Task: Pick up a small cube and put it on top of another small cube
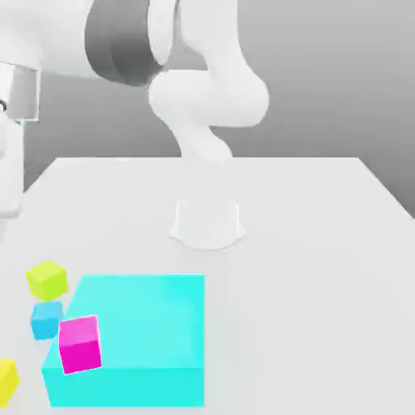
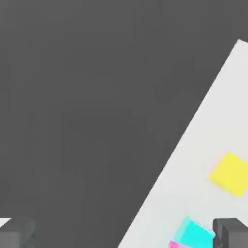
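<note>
A small bright yellow cube (image 1: 6,379) lies on the white table at the exterior view's lower left edge, partly cut off. In the hand view a yellow cube (image 2: 230,173) rests on the table near its edge. My gripper (image 2: 123,235) is open, its two dark fingertips (image 2: 230,233) far apart with nothing between them. It hangs well above the table's edge, apart from every cube.
A big cyan block (image 1: 130,336) carries a magenta cube (image 1: 79,344) at its near left corner. Beside it sit a lime cube (image 1: 47,280) and a small blue cube (image 1: 46,318). The arm (image 1: 203,97) rises from its base (image 1: 207,223). Dark floor (image 2: 72,121) lies past the table (image 1: 308,243).
</note>
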